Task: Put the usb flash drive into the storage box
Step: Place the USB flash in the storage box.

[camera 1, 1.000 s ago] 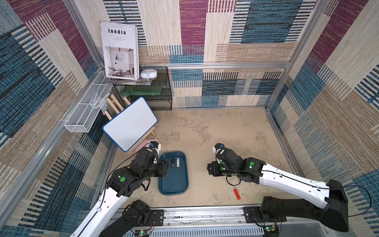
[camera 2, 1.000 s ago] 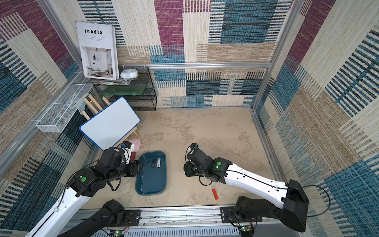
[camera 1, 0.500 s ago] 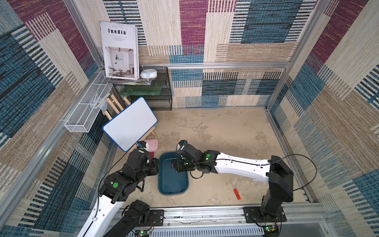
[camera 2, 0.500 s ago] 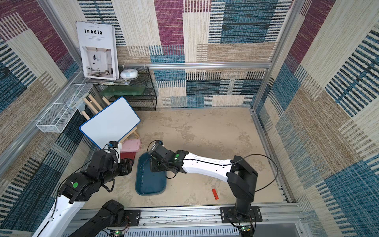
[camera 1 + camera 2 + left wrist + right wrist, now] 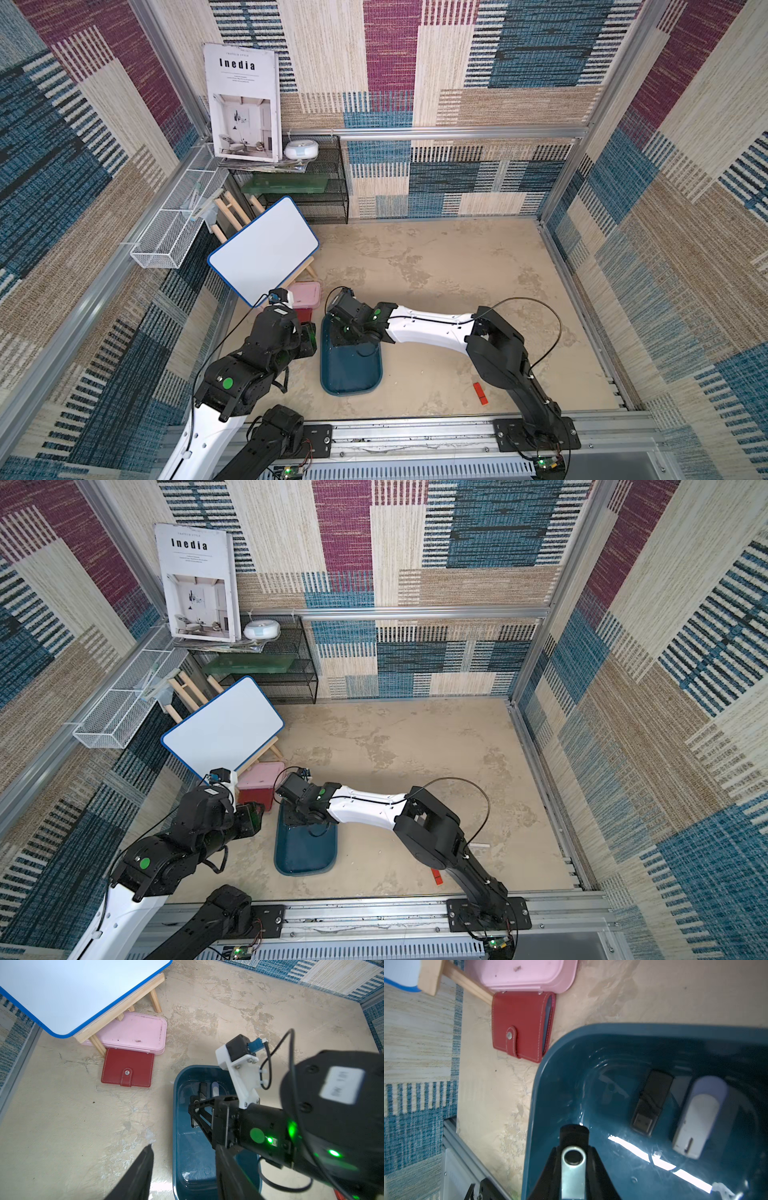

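Right fingers (image 5: 550,1176) pinching usb flash drive (image 5: 573,1169) over storage box (image 5: 633,1028), left fingers (image 5: 137,1176) apart, seemingly empty

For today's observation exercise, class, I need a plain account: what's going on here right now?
The right hand grips a silver-and-black USB flash drive and holds it over the teal storage box, not yet released. A black drive and a white drive already lie in the box. The left hand is open and empty beside the box.
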`<state>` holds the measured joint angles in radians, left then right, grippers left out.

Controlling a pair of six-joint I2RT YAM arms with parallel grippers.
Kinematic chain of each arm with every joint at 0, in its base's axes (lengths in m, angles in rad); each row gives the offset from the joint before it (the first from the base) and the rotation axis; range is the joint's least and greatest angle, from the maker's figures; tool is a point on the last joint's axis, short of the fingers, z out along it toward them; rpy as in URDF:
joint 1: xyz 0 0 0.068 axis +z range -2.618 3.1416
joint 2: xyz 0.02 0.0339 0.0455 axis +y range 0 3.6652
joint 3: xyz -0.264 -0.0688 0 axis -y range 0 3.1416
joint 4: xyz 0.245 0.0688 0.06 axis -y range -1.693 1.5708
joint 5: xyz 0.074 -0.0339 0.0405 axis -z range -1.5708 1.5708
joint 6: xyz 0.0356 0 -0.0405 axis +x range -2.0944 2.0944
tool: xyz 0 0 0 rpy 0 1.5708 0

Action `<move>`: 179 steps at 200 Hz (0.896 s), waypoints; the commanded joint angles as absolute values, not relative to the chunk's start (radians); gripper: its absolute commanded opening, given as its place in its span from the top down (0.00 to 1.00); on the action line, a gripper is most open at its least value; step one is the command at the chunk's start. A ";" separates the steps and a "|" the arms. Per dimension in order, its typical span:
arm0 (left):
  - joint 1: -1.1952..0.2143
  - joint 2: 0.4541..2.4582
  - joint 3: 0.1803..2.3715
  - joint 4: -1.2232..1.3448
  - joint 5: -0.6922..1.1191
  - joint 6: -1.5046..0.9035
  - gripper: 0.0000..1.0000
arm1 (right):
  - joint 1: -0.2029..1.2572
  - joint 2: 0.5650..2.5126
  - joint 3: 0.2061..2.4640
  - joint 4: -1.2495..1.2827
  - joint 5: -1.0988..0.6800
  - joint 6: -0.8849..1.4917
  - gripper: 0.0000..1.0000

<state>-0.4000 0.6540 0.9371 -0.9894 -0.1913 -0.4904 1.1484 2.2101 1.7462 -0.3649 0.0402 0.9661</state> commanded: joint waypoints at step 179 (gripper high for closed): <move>-0.372 0.673 0.940 -0.981 -0.174 -0.482 0.45 | 1.113 2.340 1.933 -0.489 0.102 0.945 0.64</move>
